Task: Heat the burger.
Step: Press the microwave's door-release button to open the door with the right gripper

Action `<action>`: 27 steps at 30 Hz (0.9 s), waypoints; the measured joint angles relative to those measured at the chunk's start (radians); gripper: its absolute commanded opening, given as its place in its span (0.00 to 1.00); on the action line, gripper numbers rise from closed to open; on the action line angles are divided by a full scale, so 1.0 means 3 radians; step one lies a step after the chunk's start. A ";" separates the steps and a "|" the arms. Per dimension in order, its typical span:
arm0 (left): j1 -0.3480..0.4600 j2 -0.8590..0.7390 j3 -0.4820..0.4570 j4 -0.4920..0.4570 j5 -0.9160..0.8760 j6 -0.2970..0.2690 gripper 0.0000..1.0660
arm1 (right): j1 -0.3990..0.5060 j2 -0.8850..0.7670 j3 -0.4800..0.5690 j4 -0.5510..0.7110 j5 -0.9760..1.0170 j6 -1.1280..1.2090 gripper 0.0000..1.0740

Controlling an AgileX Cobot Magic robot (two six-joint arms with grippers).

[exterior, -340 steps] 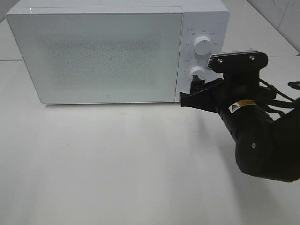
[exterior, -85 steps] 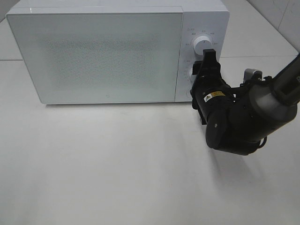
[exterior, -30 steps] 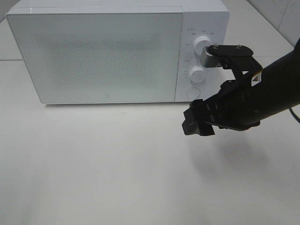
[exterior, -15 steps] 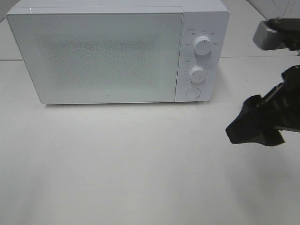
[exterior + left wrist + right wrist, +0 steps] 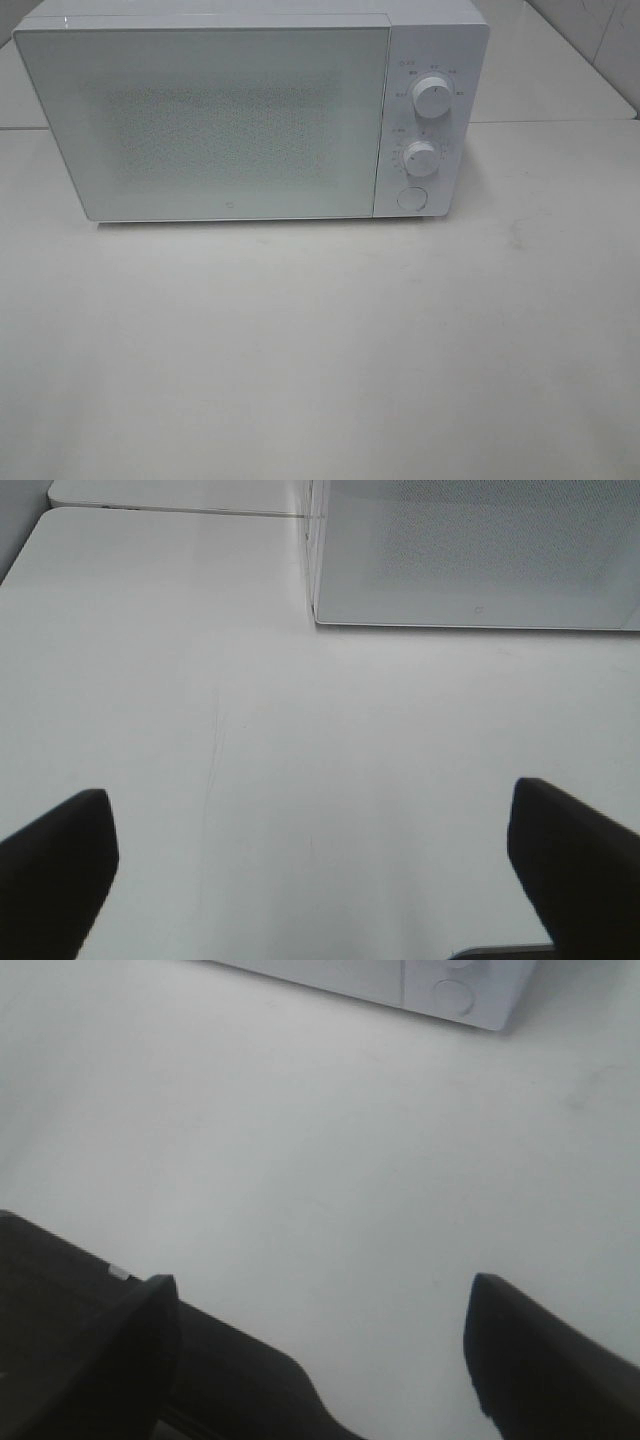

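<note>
The burger is out of view in every frame. A white microwave (image 5: pixel 250 110) stands at the back of the table with its frosted door (image 5: pixel 205 120) shut; two dials (image 5: pixel 432 97) and a round button (image 5: pixel 411 198) sit on its right panel. My left gripper (image 5: pixel 310 870) is open over bare table, with the microwave's front (image 5: pixel 480 560) ahead of it. My right gripper (image 5: pixel 320 1345) is open too, nothing between its fingers, and the microwave's lower right corner (image 5: pixel 450 995) shows far ahead. Neither arm appears in the exterior high view.
The white table (image 5: pixel 320 350) stretches in front of the microwave. A tiled wall edge (image 5: pixel 600 40) shows at the back right. A seam between table tops (image 5: pixel 180 510) runs to the left of the microwave.
My right arm has pulled back from the microwave's dials to the right and left the exterior high view. The microwave door stays shut.
</note>
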 measured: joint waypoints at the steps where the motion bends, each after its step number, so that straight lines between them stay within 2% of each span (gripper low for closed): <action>1: 0.0000 0.0000 0.0000 0.0000 0.0000 0.0000 0.92 | -0.0193 -0.0240 0.0100 -0.0030 0.0050 -0.0003 0.70; 2: 0.0000 0.0000 0.0000 0.0000 0.0000 0.0000 0.92 | -0.0357 -0.0490 0.0190 -0.0057 0.0107 -0.0033 0.70; 4: 0.0000 0.0000 0.0000 0.0000 0.0000 0.0000 0.92 | -0.0420 -0.0590 0.0227 -0.0063 0.0123 -0.0047 0.70; 5: 0.0000 0.0000 0.0000 0.0000 0.0000 0.0000 0.92 | -0.0557 -0.0840 0.0307 -0.0067 0.0123 -0.0067 0.70; 13: 0.0000 0.0000 0.0000 0.0000 0.0000 0.0000 0.92 | -0.0943 -0.1630 0.0553 -0.0113 0.0123 -0.0087 0.70; 18: 0.0000 0.0000 0.0000 0.0000 0.0000 0.0000 0.92 | -0.1063 -0.1813 0.0597 -0.0133 0.0140 -0.0087 0.70; 27: 0.0000 0.0000 0.0000 0.0000 0.0000 0.0000 0.92 | -0.1083 -0.1820 0.0650 -0.0137 0.0210 -0.0087 0.70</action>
